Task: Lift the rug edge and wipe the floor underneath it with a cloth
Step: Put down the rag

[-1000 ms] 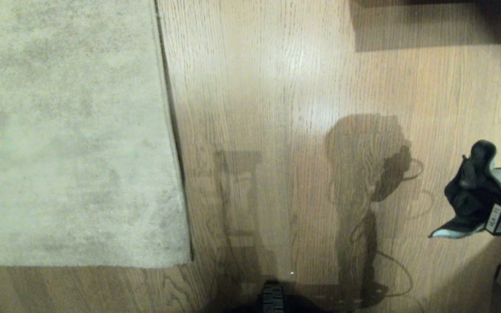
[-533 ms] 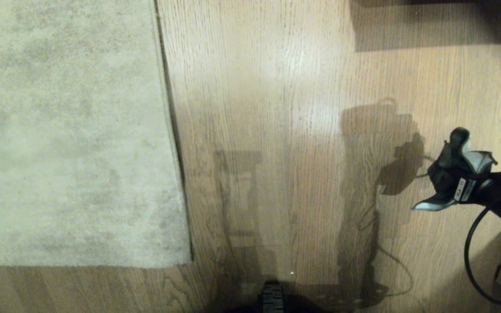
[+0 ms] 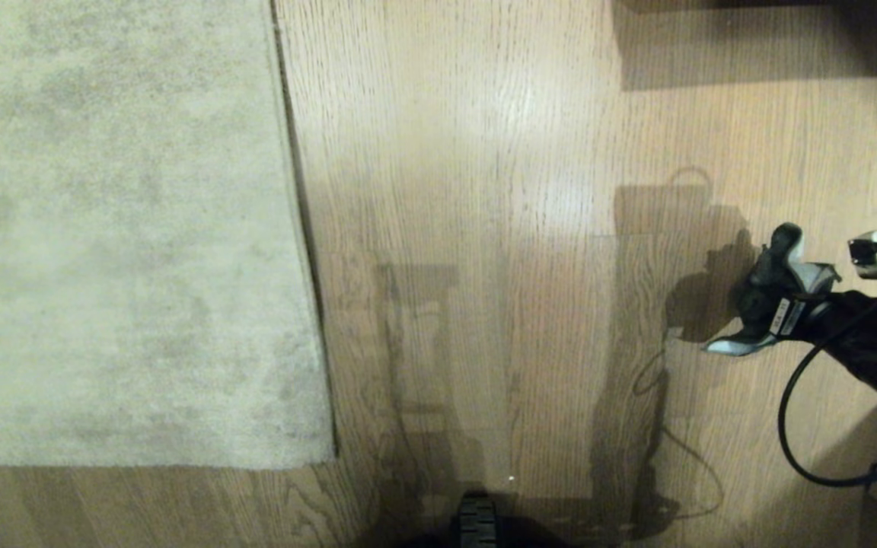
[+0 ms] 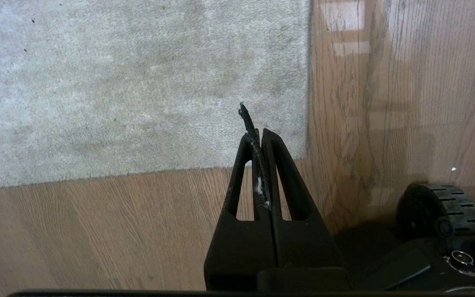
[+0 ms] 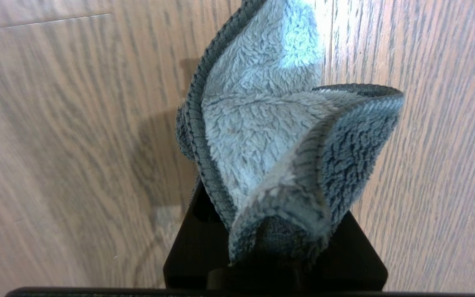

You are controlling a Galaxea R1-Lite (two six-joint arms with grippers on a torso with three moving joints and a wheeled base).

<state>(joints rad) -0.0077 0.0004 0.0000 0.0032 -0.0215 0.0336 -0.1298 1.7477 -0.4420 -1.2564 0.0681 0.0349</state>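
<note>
1. Head view: right gripper (image 3: 758, 304) pinches the cloth (image 3: 770, 301) over bare floor (image 3: 484, 190), well apart from the flat rug edge (image 3: 301, 251); lift that edge first.
2. Left wrist: left gripper (image 4: 258, 136), fingers pressed together, hangs over the rug corner; spread them before gripping.
3. Right wrist: cloth bunched; flatten it when wiping.

The floor (image 3: 484, 152) is wood-grain plank with a slight sheen; the rug (image 3: 119, 228) is matt short pile; the cloth (image 5: 270, 136) is fluffy fleece.

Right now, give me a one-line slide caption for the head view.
Right tool holds the cloth above bare floor, far from the flat rug edge.
</note>
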